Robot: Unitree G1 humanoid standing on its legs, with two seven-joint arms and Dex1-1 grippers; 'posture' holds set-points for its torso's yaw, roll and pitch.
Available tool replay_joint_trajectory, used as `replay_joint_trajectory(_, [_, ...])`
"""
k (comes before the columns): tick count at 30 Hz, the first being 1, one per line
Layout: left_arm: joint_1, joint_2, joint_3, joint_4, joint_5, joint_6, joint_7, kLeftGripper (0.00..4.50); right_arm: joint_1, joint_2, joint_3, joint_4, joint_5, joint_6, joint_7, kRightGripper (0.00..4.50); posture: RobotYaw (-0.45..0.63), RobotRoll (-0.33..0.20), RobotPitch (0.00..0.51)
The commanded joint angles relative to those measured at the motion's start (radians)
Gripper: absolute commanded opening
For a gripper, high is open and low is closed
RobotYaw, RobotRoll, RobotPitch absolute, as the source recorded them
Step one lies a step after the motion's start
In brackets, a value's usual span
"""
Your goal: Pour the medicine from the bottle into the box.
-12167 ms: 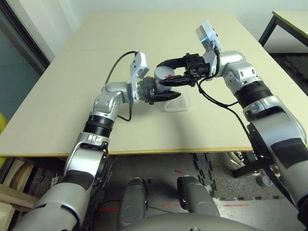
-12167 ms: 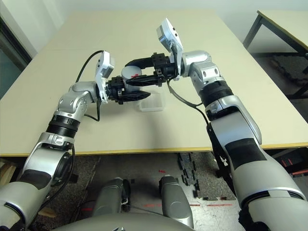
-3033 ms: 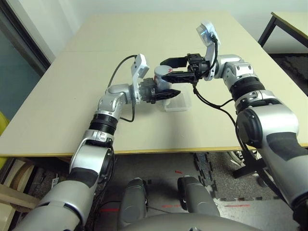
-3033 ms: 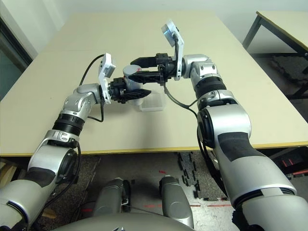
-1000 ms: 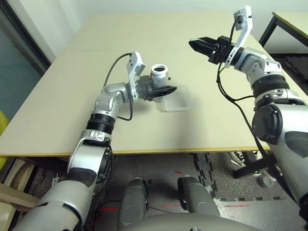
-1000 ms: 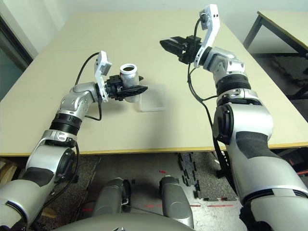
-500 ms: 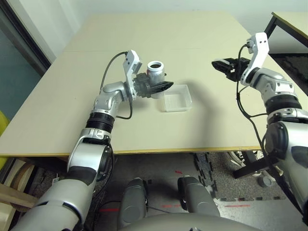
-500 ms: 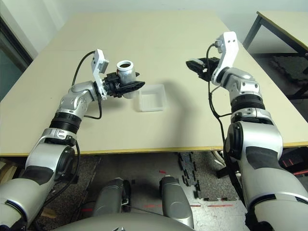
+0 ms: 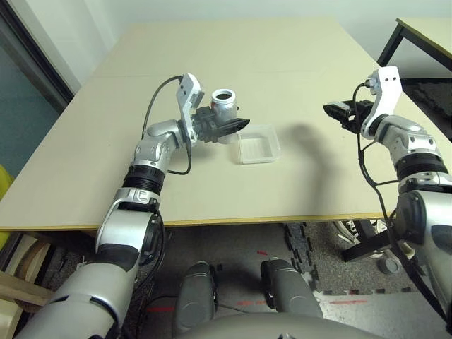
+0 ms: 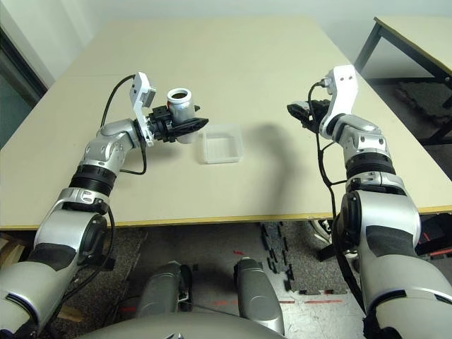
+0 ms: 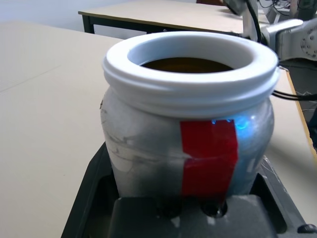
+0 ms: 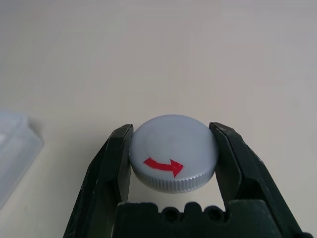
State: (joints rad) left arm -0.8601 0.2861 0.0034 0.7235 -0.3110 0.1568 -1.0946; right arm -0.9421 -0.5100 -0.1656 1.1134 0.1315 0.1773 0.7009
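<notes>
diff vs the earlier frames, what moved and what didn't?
The cap came off the bottle: the right gripper, jaws shut on the cap, carried it from over the bottle out to the right and down toward the table. The bottle's mouth now stands open. Unchanged: the left gripper clamps the upright bottle beside the box, which lies where it was.

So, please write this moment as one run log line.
left gripper: holds open bottle upright | right gripper: holds cap | box: on table

Bright, even light from above leaves soft shadows on the table (image 9: 296, 85); edges bend slightly.
</notes>
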Motion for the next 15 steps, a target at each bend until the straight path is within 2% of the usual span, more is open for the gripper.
replay_joint_trajectory(1, [-0.006,0.007,0.005,0.011,0.013,-0.008,0.003,2.75,0.0,0.02,0.015,0.034,-0.019,-0.008,-0.012,2.57,-0.19,0.0,0.044])
replay_joint_trajectory(10, [-0.013,0.012,0.004,0.016,0.018,-0.009,0.007,2.75,-0.028,0.05,0.016,0.112,-0.045,-0.049,-0.086,2.57,-0.18,0.0,0.043])
replay_joint_trajectory(15, [-0.012,0.016,0.005,0.014,0.021,-0.01,0.011,2.75,-0.036,0.059,0.011,0.127,-0.051,-0.079,-0.1,4.26,-0.18,0.0,0.042])
